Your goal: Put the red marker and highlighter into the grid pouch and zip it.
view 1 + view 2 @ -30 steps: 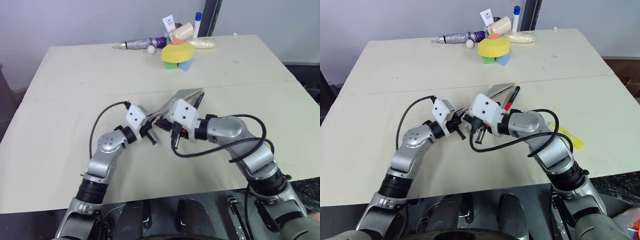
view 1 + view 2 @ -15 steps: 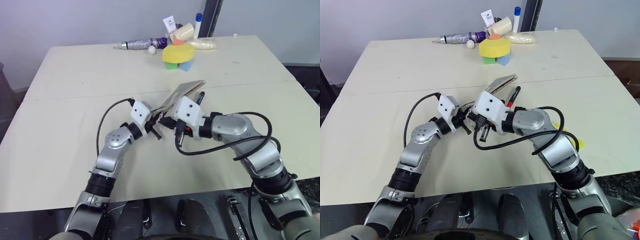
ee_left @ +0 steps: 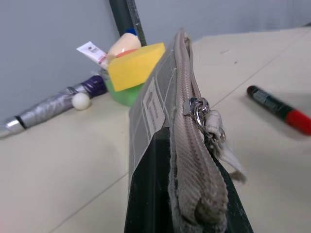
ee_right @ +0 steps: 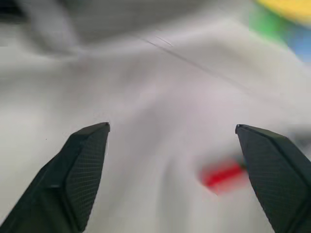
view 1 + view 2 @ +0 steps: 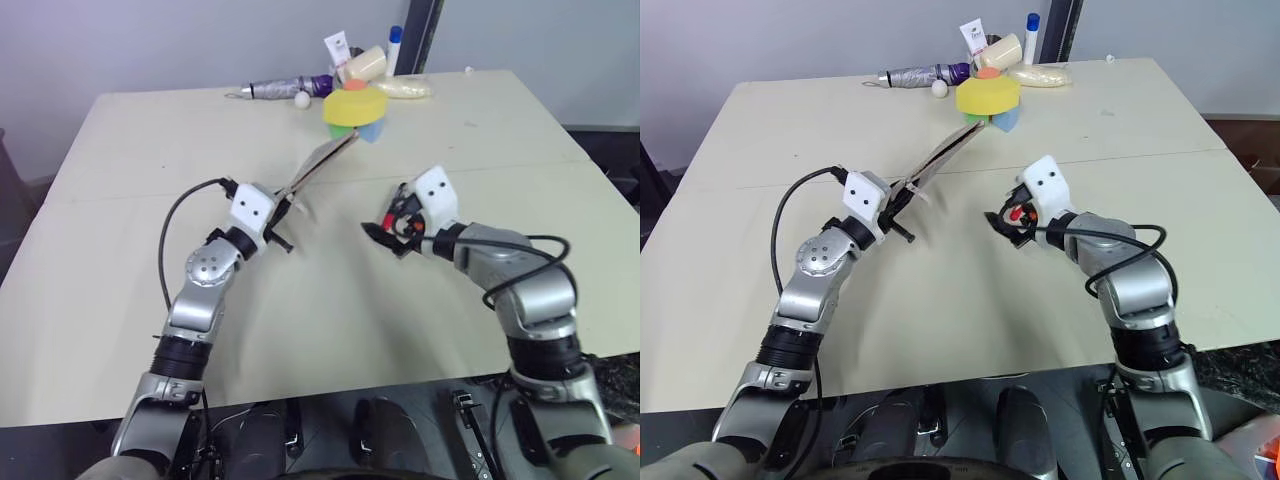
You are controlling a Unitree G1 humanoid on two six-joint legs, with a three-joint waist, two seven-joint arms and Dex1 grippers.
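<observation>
My left gripper [image 5: 283, 213] is shut on the near end of the grid pouch [image 5: 322, 163]. The pouch hangs off the table, slanting up and away toward the far clutter. In the left wrist view the grid pouch [image 3: 160, 92] stands on edge with its zip on top, and the zip pull [image 3: 197, 109] sits partway along it. The red marker [image 3: 278, 106] lies on the table beside the pouch. My right gripper [image 5: 1002, 222] hovers open to the right of the pouch with nothing held. A red blur [image 4: 221, 174] lies on the table between its spread fingers [image 4: 82, 165]. The highlighter is hidden.
At the table's far edge sit a yellow round sponge block [image 5: 352, 105] on green and blue pieces, a folded umbrella [image 5: 285, 88], a small white ball [image 5: 302, 98], a tube and a white-and-blue bottle [image 5: 396, 42]. A seam [image 5: 150, 190] crosses the tabletop.
My right gripper has let go of the pouch, opened and swung right. My left gripper has carried the pouch left and up, so it now points toward the far clutter.
</observation>
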